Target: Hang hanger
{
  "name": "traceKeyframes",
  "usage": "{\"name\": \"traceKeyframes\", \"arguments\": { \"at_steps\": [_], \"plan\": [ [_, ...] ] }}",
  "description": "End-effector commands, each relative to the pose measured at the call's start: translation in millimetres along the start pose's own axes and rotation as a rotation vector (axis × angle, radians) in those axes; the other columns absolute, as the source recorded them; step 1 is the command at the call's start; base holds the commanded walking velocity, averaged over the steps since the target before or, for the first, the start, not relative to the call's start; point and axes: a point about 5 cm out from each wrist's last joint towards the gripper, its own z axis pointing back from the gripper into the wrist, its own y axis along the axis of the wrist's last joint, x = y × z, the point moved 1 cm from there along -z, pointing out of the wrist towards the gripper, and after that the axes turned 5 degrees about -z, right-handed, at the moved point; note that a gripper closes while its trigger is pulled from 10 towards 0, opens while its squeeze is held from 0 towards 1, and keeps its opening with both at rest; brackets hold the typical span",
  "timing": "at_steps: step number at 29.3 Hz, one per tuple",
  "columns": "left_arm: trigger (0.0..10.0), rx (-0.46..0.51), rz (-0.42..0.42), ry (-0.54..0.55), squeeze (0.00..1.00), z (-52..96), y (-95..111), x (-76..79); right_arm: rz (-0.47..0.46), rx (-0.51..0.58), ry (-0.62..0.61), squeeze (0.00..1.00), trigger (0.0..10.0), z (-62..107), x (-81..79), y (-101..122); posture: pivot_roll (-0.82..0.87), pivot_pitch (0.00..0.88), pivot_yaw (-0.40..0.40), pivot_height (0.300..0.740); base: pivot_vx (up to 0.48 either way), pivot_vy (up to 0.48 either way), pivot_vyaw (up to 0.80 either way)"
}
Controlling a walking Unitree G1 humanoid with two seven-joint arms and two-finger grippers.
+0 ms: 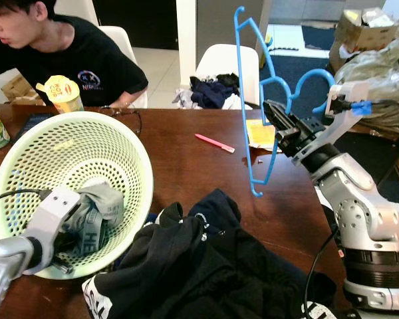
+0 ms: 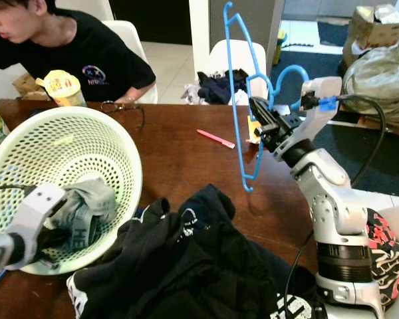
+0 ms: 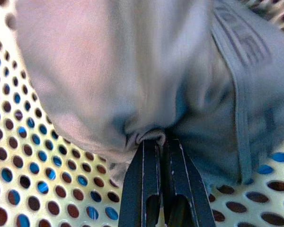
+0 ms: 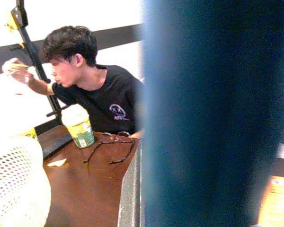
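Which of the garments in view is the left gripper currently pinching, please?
The grey garment inside the green basket; the left gripper is shut on its fabric. The black clothes lie loose on the table.

One hanger (image 1: 256, 100) in the right gripper, one basket (image 1: 130, 143), two cups (image 1: 63, 93), one pen (image 1: 214, 143)

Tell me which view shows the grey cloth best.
The left wrist view: the grey cloth is large there, and the left pincer is shut on a fold of it. The two eye views show it small, in the basket, partly behind the left wrist. The right wrist view gives nothing of it.
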Motion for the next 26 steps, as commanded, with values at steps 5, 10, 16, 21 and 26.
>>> {"name": "traceKeyframes", "arguments": {
  "at_steps": [5,10,16,21,26],
  "plan": [
    [0.0,0.041,0.018,-0.126,0.0,16.3,15,15.0,-0.002,0.007,0.001,0.0,10.0,1.5,0.6,-1,0.06,0.114,0.041,0.74,0.0,0.0,0.0],
    [0.0,0.19,0.012,-0.291,0.0,32.6,40,30.8,-0.003,0.005,0.002,0.0,10.0,1.3,0.9,-2,0.06,0.115,0.04,0.74,0.0,0.0,0.0],
    [1.9,0.292,-0.102,-0.31,0.0,41.1,55,35.0,-0.006,0.004,0.006,0.0,10.0,0.4,-0.2,-4,0.07,0.11,0.038,0.74,0.0,0.0,0.0],
    [10.0,0.48,-0.112,-0.231,0.0,49.2,77,24.9,-0.009,0.004,0.01,0.0,10.0,-0.1,-1.1,-5,0.07,0.103,0.04,0.74,0.0,0.0,0.0],
    [10.0,0.616,-0.098,-0.147,0.0,58.1,92,10.3,-0.011,0.007,0.013,0.0,10.0,-0.6,-2.4,-5,0.07,0.098,0.04,0.74,0.0,0.0,0.0]
  ]
}}
